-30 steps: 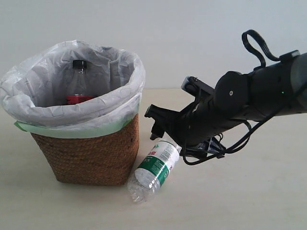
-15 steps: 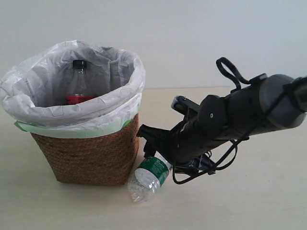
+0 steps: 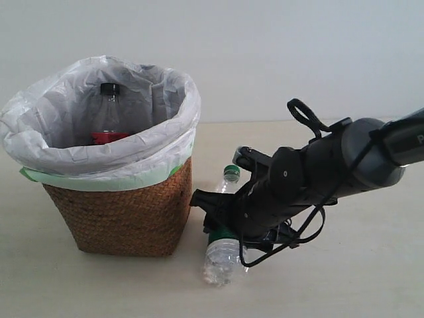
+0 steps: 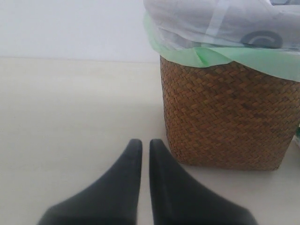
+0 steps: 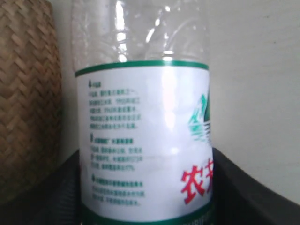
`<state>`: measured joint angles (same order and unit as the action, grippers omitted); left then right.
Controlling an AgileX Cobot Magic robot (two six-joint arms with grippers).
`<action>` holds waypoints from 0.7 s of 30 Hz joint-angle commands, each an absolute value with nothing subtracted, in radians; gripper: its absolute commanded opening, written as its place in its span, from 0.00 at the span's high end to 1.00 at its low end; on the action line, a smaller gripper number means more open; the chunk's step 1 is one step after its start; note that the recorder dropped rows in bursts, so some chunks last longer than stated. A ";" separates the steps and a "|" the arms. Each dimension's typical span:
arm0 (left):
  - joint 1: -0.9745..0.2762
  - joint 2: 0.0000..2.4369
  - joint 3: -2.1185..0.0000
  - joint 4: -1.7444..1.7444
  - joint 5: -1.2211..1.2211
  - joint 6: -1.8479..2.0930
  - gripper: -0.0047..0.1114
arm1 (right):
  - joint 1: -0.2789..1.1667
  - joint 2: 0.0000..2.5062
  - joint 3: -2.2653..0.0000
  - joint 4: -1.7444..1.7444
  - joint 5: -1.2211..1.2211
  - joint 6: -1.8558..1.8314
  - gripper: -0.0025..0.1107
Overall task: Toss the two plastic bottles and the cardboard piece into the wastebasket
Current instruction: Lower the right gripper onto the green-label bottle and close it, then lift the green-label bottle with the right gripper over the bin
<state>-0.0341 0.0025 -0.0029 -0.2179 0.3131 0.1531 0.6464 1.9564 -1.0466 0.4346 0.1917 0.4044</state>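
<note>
The right arm [image 3: 311,175] hides the middle of the green-capped bottle [image 3: 222,255]. The near wall of the wastebasket [image 3: 119,218] hides the black-capped bottle [image 3: 109,106] below its red label.

My right arm [image 3: 331,165] reaches in low and slopes downward, wrist tipped down, a cable [image 3: 306,114] looped above it. My right claw [image 3: 213,213] presses its fingers [image 5: 253,197] on both sides of the green-capped bottle [image 3: 222,255]. My left claw [image 4: 145,143] is held well above the table, its fingers nearly together with only a thin slit between them.

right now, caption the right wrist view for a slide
green-and-white-labelled clear plastic bottle fills the frame beside the brown wicker wastebasket
</note>
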 commanded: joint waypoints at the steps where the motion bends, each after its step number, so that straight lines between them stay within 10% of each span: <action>1: -0.031 0.000 0.000 -0.216 0.312 0.144 0.91 | 0.610 1.895 -1.047 0.375 0.294 0.363 0.97; 21: -0.031 0.000 0.000 -0.216 0.312 0.144 0.91 | 0.120 1.381 -0.996 0.080 0.779 0.143 0.97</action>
